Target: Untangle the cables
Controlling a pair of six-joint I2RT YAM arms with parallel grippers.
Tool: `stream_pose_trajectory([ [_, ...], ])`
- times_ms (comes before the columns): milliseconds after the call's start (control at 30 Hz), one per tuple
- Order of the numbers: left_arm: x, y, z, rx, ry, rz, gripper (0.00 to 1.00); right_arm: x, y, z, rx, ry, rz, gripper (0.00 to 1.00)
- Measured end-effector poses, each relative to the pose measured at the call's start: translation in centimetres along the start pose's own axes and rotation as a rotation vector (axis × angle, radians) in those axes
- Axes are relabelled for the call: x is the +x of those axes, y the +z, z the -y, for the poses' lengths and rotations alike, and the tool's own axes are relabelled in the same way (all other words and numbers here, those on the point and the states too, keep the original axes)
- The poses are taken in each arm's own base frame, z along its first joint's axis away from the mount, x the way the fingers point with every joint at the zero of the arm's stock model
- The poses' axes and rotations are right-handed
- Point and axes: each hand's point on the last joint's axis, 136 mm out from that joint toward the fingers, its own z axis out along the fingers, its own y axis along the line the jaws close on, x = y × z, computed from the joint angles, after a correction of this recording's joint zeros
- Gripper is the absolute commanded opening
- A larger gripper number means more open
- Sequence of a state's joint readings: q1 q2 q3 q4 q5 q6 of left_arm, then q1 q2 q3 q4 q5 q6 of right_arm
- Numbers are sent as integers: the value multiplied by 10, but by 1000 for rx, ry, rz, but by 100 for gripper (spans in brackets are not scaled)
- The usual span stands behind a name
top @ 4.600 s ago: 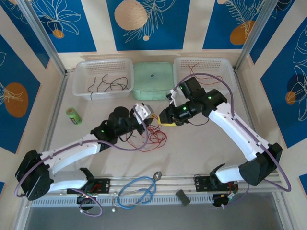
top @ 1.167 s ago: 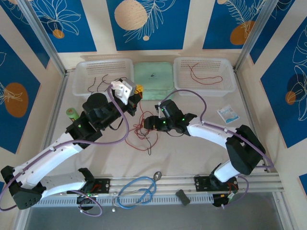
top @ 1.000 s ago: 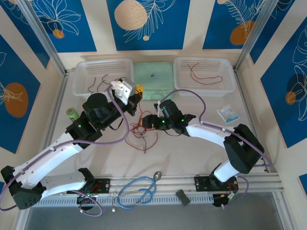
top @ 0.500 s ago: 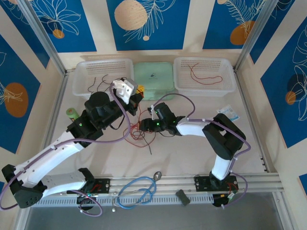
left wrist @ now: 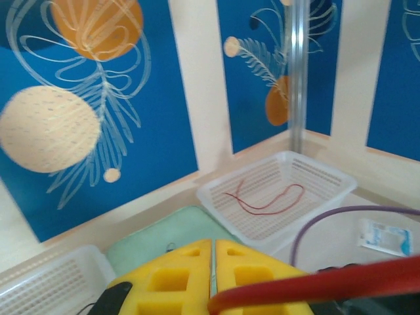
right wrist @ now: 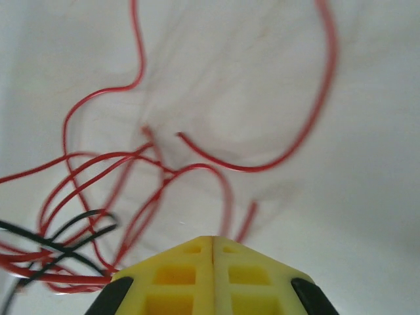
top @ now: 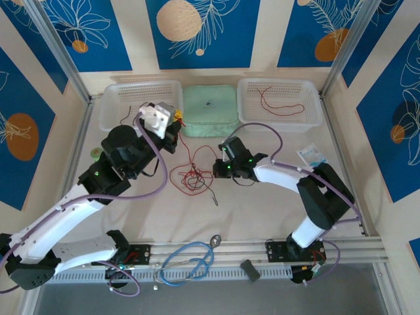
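Observation:
A knot of thin red and black cables lies on the table's middle. My left gripper hangs above and behind it, near the left basket. Its yellow jaws are shut on a red cable that slants down to the knot. Just right of the knot, my right gripper sits low over the table. In the right wrist view its jaws are shut, and red strands run in under the tips. Black cables cross the red ones at the left.
Along the back stand a white basket with black cables, a green lidded box and a white basket holding a red cable. A green cylinder lies left, a small packet right, a light-blue looped cable at the front rail.
My right gripper has shut and shifted right from the knot. The left gripper has drawn back and left with its red cable, stretching the knot out.

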State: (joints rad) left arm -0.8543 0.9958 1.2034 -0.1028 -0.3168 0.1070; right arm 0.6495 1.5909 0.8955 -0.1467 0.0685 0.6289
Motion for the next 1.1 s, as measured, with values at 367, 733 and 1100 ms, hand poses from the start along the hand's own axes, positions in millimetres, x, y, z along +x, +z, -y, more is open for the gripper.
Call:
stream_pose_trajectory([
  [367, -1, -5, -11, -52, 0, -1, 0, 24, -46, -11, -111, -200, -9, 56],
  [733, 11, 7, -5, -46, -14, -39, 0, 28, -58, -86, -284, -432, 5, 63],
  [1100, 16, 12, 0, -30, -38, -53, 0, 23, -33, -113, -258, -551, 26, 61],
])
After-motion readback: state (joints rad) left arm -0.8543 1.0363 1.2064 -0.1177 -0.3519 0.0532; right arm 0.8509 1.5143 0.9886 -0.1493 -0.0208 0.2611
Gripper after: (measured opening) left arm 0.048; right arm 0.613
